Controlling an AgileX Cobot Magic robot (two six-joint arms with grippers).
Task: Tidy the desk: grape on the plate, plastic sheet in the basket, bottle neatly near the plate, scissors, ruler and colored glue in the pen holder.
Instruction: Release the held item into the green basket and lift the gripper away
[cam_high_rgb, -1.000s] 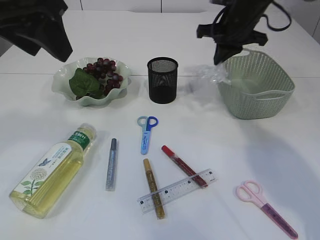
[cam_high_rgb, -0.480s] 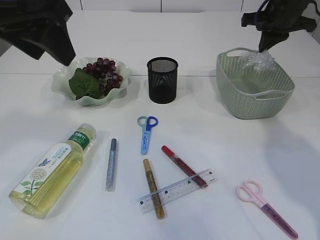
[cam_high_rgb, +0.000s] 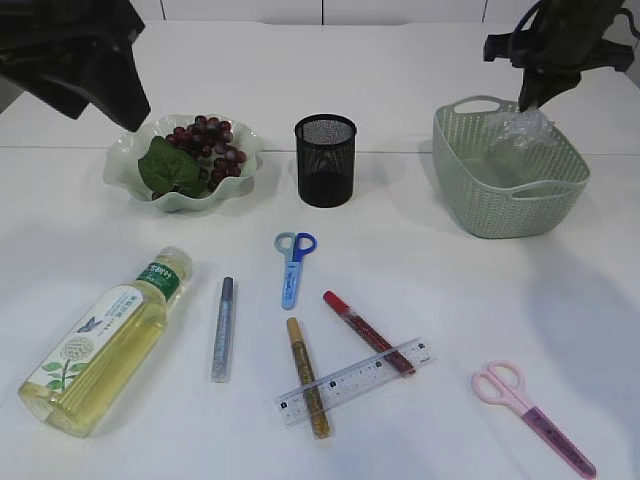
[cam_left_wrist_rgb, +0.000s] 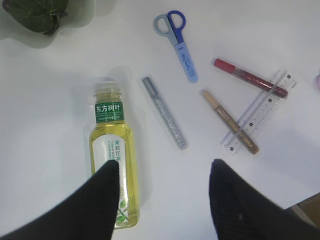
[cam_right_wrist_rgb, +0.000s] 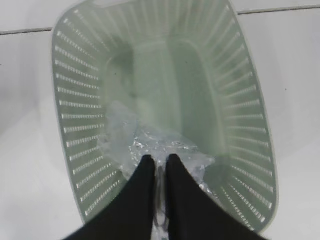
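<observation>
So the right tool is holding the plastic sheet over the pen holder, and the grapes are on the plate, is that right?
Not quite. The right tool holds the plastic sheet over the basket, not the pen holder; the right wrist view shows it. The grapes are on the plate.

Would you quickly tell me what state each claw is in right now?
Left claw: open, holding nothing, above the bottle.
Right claw: nearly shut on the plastic sheet, over the basket.
</observation>
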